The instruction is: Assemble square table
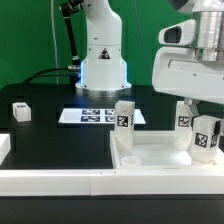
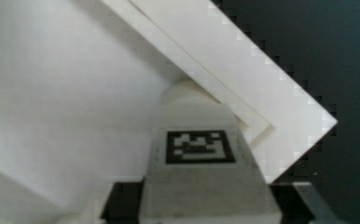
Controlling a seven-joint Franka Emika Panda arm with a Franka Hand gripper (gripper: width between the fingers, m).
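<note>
The white square table top [image 1: 150,155] lies at the exterior view's right, rim up. Two tagged white legs [image 1: 123,115] [image 1: 185,114] stand upright on its far side. My gripper [image 1: 204,124] comes down from above at the right and is shut on a third leg [image 1: 206,138], which stands on or just above the top near its right corner. In the wrist view this leg [image 2: 198,150], tag facing the camera, sits between my two dark fingers [image 2: 127,202], with the top's rim [image 2: 230,60] beyond it. A fourth leg [image 1: 20,110] lies on the black table at the left.
The marker board [image 1: 98,116] lies flat behind the top, in front of the robot base [image 1: 100,60]. A long white border rail [image 1: 50,180] runs along the front edge and another piece [image 1: 4,146] sits at the left.
</note>
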